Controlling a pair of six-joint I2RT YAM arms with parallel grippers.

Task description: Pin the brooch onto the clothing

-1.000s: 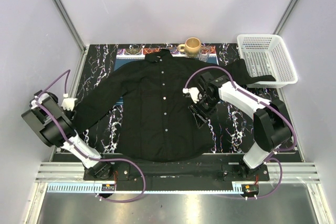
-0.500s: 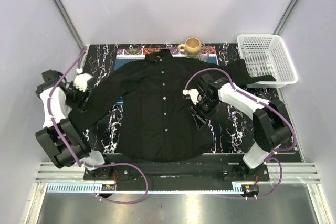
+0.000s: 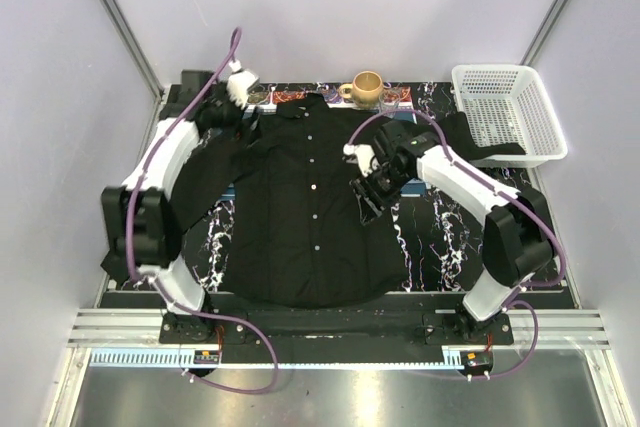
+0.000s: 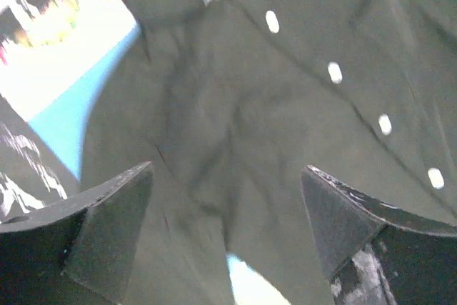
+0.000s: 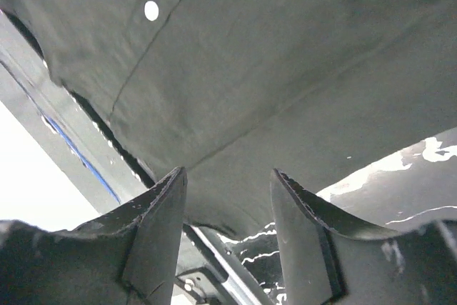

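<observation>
Your left arm is stretched to the upper left of the top view. The left gripper (image 4: 225, 176) hangs over the shoulder of the shirt (image 3: 300, 227), fingers spread, nothing in them. Your right arm bends in from the right. The right gripper (image 5: 228, 176) is over the shirt's chest edge, right of centre, fingers parted, also empty. The shirt lies flat mid-frame. Can't make out the brooch in any view. Counts: at least five buttons (image 4: 335, 72) in the left wrist view, one mug (image 3: 366, 86), one basket (image 3: 505, 72).
</observation>
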